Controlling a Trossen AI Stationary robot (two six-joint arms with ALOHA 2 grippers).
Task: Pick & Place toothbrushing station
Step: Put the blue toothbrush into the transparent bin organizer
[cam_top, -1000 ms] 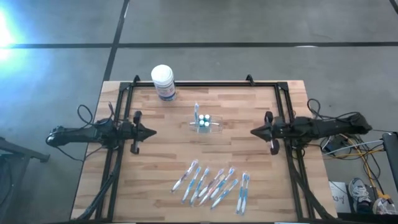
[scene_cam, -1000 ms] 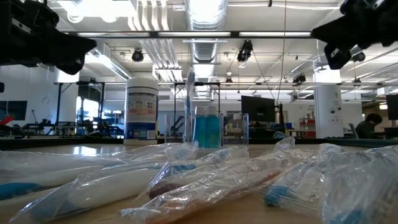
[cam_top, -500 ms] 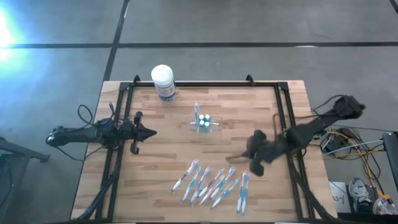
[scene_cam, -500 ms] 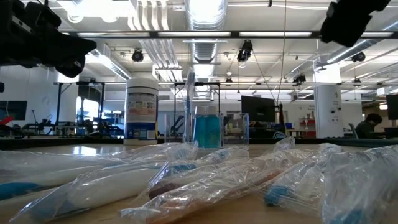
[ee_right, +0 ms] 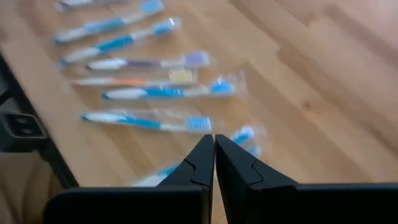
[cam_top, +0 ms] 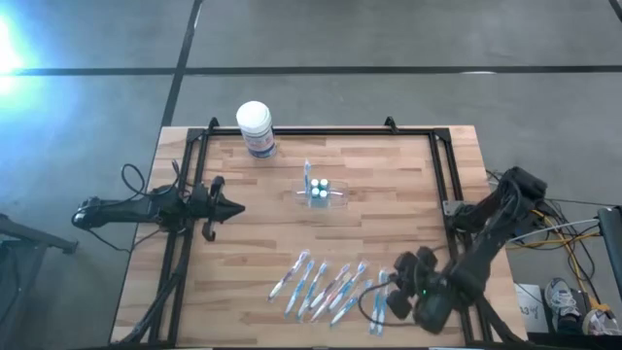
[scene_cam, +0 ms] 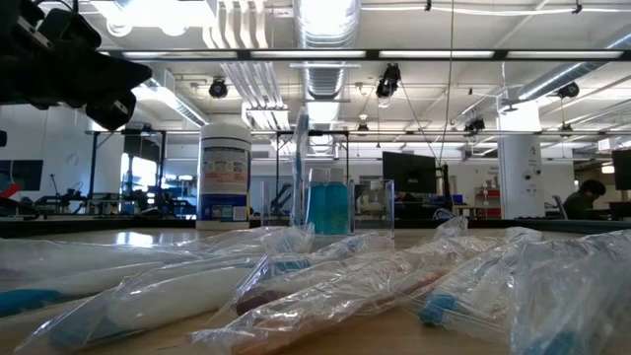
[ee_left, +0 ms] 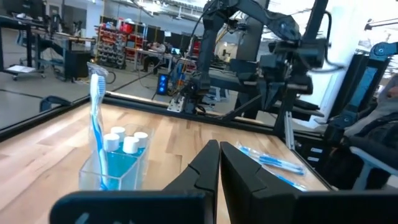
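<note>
The station (cam_top: 320, 195) stands mid-table (cam_top: 389, 165), untouched, holding a brush and bottles. Judged light, rigid, slick, tippy: grip low across its narrow walls. Left claw (cam_top: 237, 206) and right claw (cam_top: 381, 309) both clenched, empty.

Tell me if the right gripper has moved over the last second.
Yes. The right gripper has swung from beside the table frame's right rail down toward the near edge, over the wrapped toothbrushes.
</note>
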